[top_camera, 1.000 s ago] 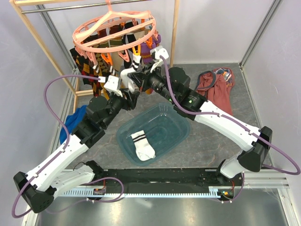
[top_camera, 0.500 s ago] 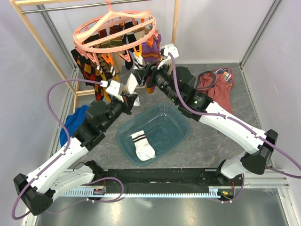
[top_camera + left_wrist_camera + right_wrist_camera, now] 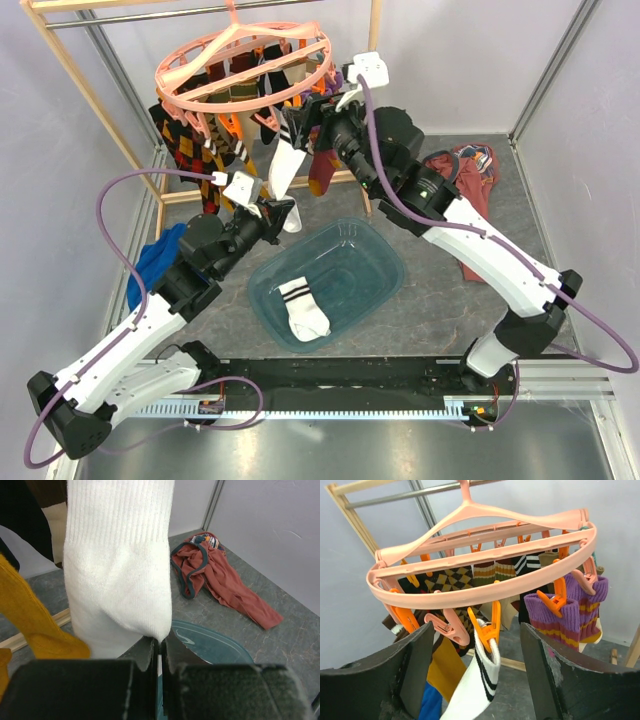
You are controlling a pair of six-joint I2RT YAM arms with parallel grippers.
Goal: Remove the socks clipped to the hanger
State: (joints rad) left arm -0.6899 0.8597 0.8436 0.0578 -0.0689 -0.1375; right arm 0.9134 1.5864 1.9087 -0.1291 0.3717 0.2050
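The salmon-pink ring hanger (image 3: 243, 62) (image 3: 485, 592) hangs from the rack with several socks clipped under it. A white sock with black stripes (image 3: 283, 165) (image 3: 481, 680) hangs from an orange clip (image 3: 489, 625). My left gripper (image 3: 285, 213) (image 3: 160, 652) is shut on that sock's toe end (image 3: 117, 570), low and above the basin's back rim. My right gripper (image 3: 312, 108) (image 3: 476, 628) stands open just below the ring, its fingers either side of the orange clip without touching it. A purple striped sock (image 3: 570, 615) hangs to the right, argyle socks (image 3: 190, 145) to the left.
A teal basin (image 3: 372, 250) on the table holds a white striped sock (image 3: 303, 308). A maroon garment (image 3: 465, 180) (image 3: 220, 580) lies at the right, a blue cloth (image 3: 155, 260) at the left. The wooden rack frame (image 3: 90, 110) stands behind the hanger.
My left gripper has shut on the white sock's toe. My right gripper has opened and risen from beside the left gripper to the orange clip under the ring.
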